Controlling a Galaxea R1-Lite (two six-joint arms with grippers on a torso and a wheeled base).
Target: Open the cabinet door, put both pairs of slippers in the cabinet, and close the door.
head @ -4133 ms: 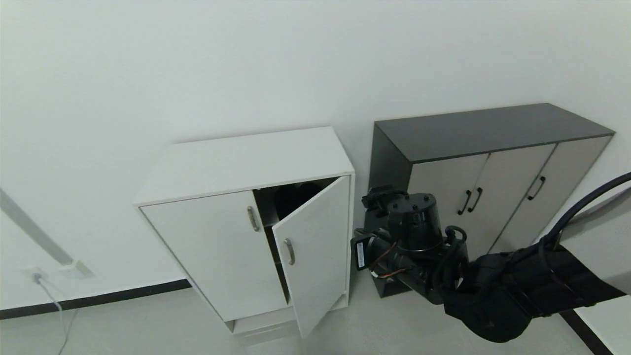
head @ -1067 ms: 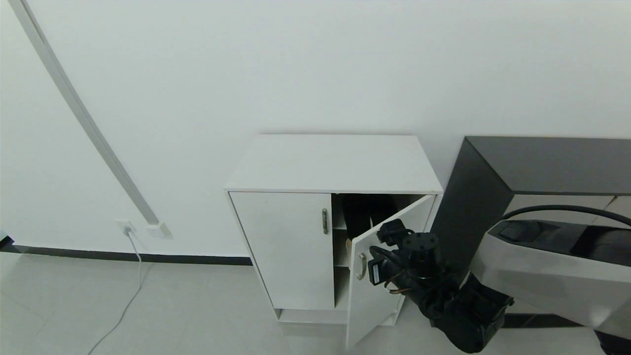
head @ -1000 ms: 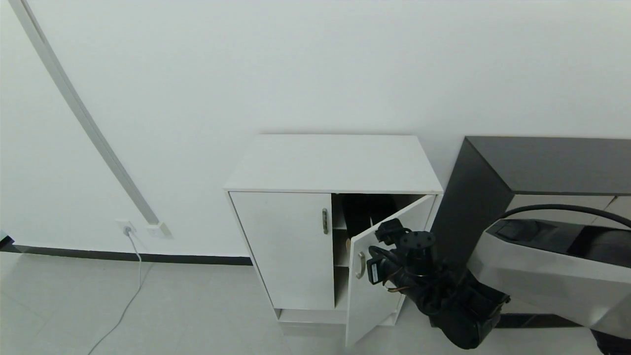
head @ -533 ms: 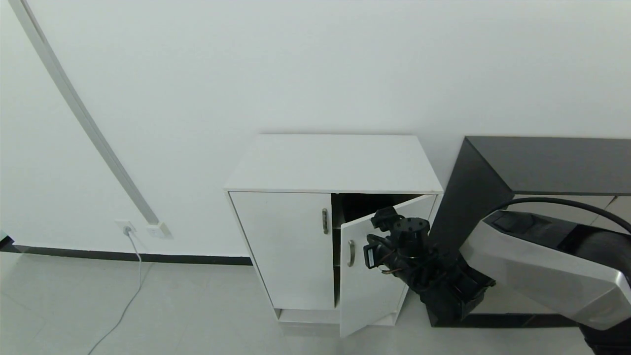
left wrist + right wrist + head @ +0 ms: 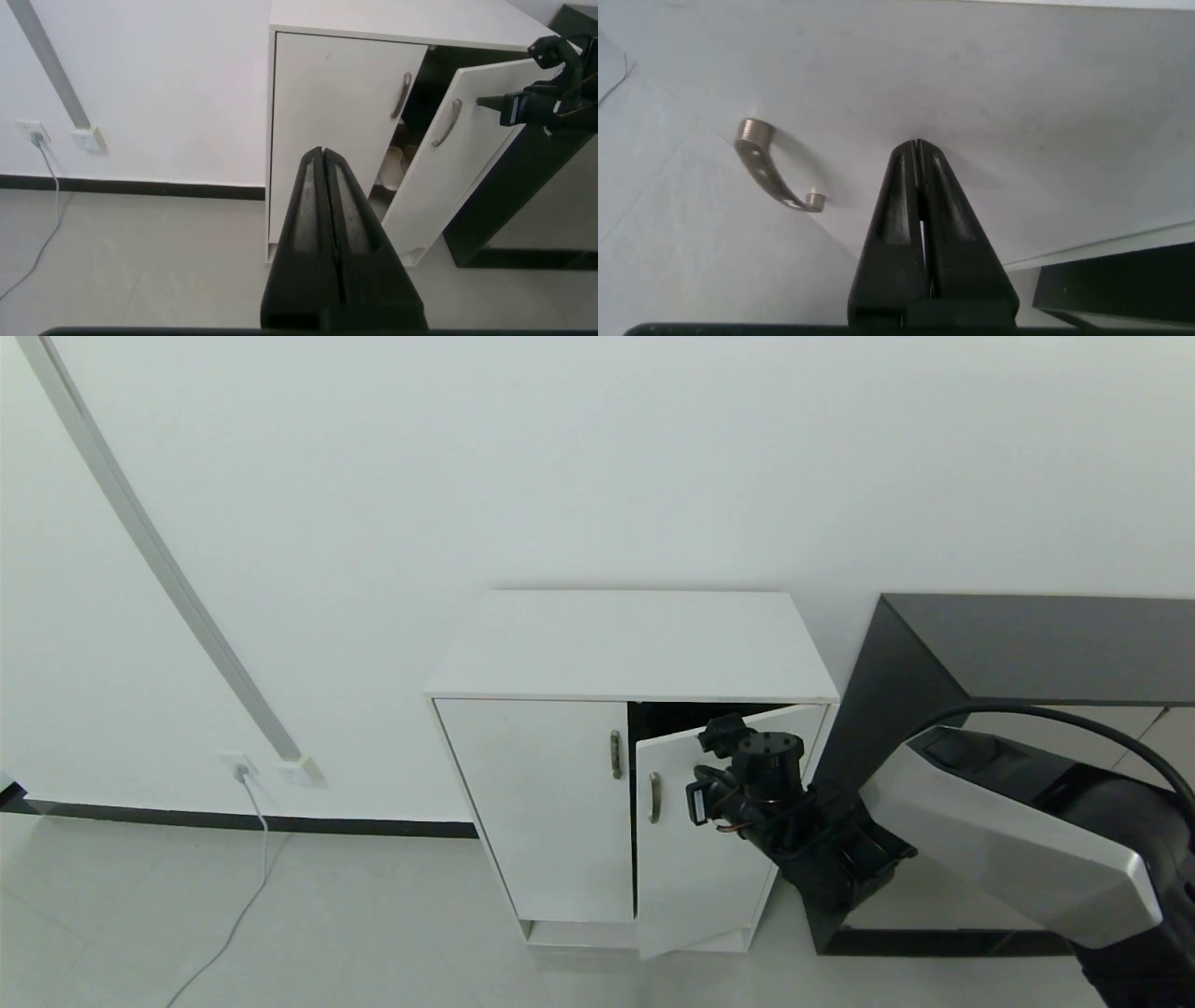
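Observation:
The white cabinet [image 5: 625, 644] stands against the wall, its left door [image 5: 541, 803] closed. Its right door [image 5: 691, 877] is ajar by a narrow gap, with a dark slit along its top and inner edge. My right gripper [image 5: 920, 149] is shut, its tips against the outer face of that door, beside the metal handle [image 5: 775, 177]. My left gripper [image 5: 322, 154] is shut on nothing and hangs in front of the cabinet, well back from it. Through the gap, pale slippers [image 5: 397, 166] lie on an inner shelf.
A dark cabinet [image 5: 1027, 644] with grey doors stands right beside the white one. A wall socket [image 5: 245, 770] with a cable trailing onto the floor is to the left. Open grey floor [image 5: 327, 933] lies in front.
The right door has swung from well ajar to almost shut, with my right arm following it inward. The head view shifted from the oldest frame to the later ones.

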